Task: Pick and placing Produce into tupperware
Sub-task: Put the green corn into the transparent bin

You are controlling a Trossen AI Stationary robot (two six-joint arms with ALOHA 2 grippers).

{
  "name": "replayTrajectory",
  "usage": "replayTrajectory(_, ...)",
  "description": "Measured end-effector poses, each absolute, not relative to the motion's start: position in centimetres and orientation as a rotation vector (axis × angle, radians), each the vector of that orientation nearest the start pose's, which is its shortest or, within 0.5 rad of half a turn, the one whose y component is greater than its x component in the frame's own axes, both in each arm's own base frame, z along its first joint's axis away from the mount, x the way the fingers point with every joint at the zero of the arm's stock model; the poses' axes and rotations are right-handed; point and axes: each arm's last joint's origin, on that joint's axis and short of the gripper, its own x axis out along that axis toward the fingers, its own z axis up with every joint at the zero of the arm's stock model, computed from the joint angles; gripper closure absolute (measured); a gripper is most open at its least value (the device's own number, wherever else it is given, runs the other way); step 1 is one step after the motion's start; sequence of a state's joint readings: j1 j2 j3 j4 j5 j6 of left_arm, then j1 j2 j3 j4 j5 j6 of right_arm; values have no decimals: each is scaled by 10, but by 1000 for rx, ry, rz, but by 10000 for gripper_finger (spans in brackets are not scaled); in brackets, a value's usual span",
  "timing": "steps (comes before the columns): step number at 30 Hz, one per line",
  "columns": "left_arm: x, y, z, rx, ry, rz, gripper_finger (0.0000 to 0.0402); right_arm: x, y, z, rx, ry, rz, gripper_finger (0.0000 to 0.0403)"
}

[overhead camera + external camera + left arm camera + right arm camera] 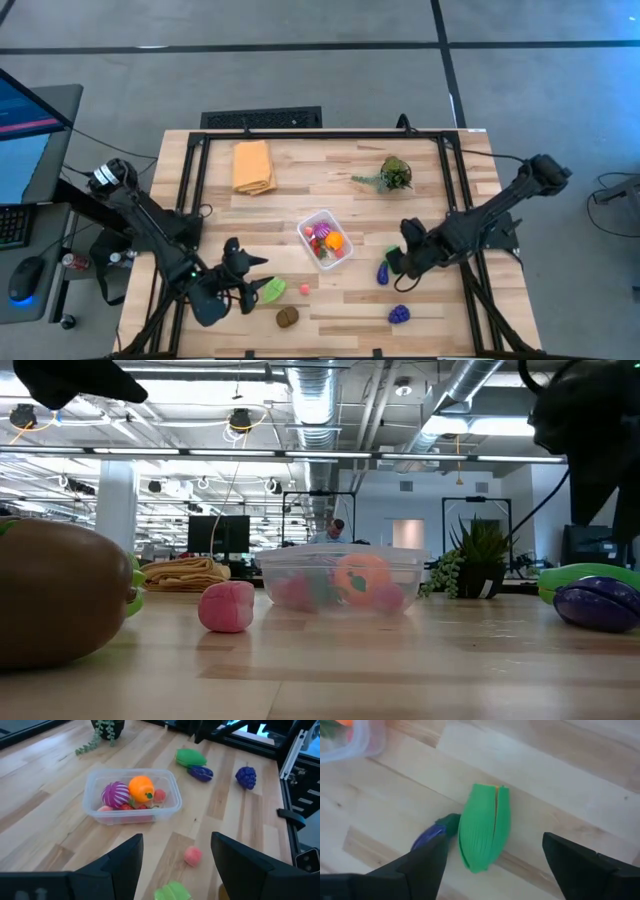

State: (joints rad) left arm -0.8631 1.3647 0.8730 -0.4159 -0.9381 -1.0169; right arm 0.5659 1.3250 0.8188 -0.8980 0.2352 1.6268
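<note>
We see the right gripper (492,870) spread wide above the green ridged piece (484,826), lined up to take it. The tupperware (326,238) sits mid-table, partly filled. The left gripper (175,865) waits half-open near the front edge.

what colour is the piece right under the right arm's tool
Bright green, ribbed piece, with a yellow seam; clearest in the right wrist view.

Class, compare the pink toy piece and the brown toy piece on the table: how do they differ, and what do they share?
The pink piece is small and rosy; the brown piece is clearly bigger and dull brown. The pink piece lies closer to the tupperware; the brown piece lies nearer the table's front edge. Both are rounded and lie loose on the wood, outside the tupperware.
</note>
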Motion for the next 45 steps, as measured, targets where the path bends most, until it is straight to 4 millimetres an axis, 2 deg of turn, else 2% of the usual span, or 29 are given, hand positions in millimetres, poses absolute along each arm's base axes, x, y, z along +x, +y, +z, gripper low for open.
replayTrajectory(5, 188, -185, 232, -280, 448, 325, 178, 190, 113, 192, 844, 1117, -796, 20)
replayTrajectory(10, 188, -185, 232, -279, 449, 325, 178, 194, 114, 184, 837, 1124, -823, 11)
replayTrajectory(20, 188, -185, 232, -278, 447, 326, 178, 206, 119, 164, 814, 1139, -854, 21)
replayTrajectory(37, 187, -185, 232, -270, 451, 329, 178, 219, 112, 143, 818, 1188, -921, 23)
replayTrajectory(45, 185, -183, 230, -237, 470, 339, 178, 219, 112, 143, 826, 1197, -923, 68)
